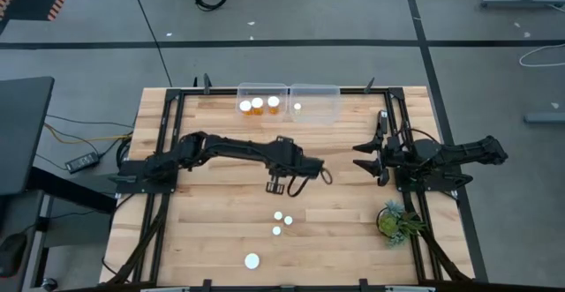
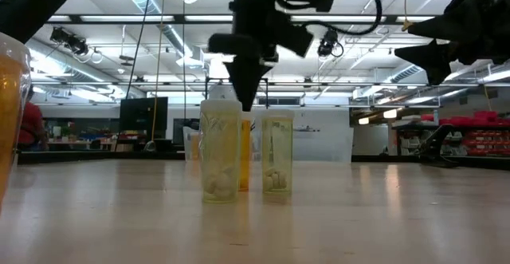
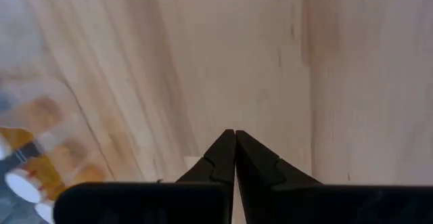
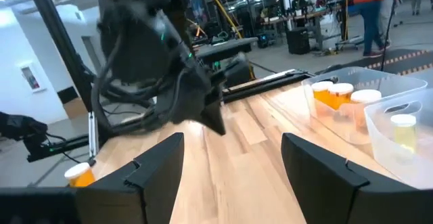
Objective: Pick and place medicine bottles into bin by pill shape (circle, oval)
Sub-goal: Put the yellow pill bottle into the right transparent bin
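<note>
The left hand (image 1: 275, 187) hangs over the middle of the wooden surface (image 1: 212, 230), its two fingers (image 3: 226, 158) pressed together tip to tip with nothing between them. In the left wrist view only bare wood lies under the closed tips.

Nearest to it are two medicine bottles (image 1: 282, 217) standing upright just beyond its fingertips, toward the near edge of the surface; a third white cap (image 1: 276, 231) sits right behind those two, and a larger-capped bottle (image 1: 252, 260) stands farther out still, well apart from the hand. In the low view the closed tips (image 2: 245, 96) hang behind the two pale bottles, seen in the gap between them.

On the other side of the left hand, at the far edge, are two clear bins. The left bin (image 1: 262, 98) holds three orange bottles (image 1: 258, 106), the right bin (image 1: 315, 101) holds one (image 1: 297, 107) pale bottle.

The right hand (image 1: 372, 155) waits off to the side, near the bins, its fingers (image 4: 159, 164) spread wide and empty. A small green plant (image 1: 396, 220) stands close beside that arm.
</note>
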`<state>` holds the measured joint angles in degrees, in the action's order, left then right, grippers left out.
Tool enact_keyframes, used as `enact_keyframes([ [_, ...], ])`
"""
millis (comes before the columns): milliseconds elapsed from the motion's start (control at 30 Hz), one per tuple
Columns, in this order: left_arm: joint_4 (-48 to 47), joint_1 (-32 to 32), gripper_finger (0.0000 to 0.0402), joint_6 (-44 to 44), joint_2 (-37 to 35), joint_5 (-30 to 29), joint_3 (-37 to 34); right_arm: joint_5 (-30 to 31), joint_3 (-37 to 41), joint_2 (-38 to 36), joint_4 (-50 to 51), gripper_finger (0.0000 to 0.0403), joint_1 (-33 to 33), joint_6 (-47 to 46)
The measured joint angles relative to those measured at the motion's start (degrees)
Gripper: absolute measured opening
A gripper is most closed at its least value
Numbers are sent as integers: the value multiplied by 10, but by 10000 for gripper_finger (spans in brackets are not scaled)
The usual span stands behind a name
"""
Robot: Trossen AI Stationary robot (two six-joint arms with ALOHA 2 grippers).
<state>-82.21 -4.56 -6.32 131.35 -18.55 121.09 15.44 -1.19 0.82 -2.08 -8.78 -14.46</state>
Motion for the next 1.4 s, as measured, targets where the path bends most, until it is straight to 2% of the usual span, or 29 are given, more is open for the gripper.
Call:
enact_keyframes([
  [200, 28, -24, 13, 18, -38, -22, -113, -22, 0, 7, 7, 255, 0, 7],
  [300, 83, -39, 10, 35, -83, -47, -166, -23, 0, 8, -1, 255, 0, 18],
  [533, 209, -60, 20, 75, -202, -51, -287, -18, 0, 8, -63, 255, 0, 37],
  [733, 296, -80, 10, 83, -279, -61, -367, -9, 0, 7, -86, 255, 0, 81],
  [900, 370, -93, 12, 54, -330, -95, -417, 114, -1, 9, -90, 255, 0, 98],
  [1033, 399, -93, 20, 39, -362, -102, -441, 157, -1, 13, -67, 255, 0, 103],
  [1233, 444, -93, 14, 8, -412, -106, -472, 161, -1, 30, -66, 255, 0, 99],
  [1400, 506, -95, 6, -42, -470, -107, -524, 97, -1, 64, -79, 255, 0, 100],
])
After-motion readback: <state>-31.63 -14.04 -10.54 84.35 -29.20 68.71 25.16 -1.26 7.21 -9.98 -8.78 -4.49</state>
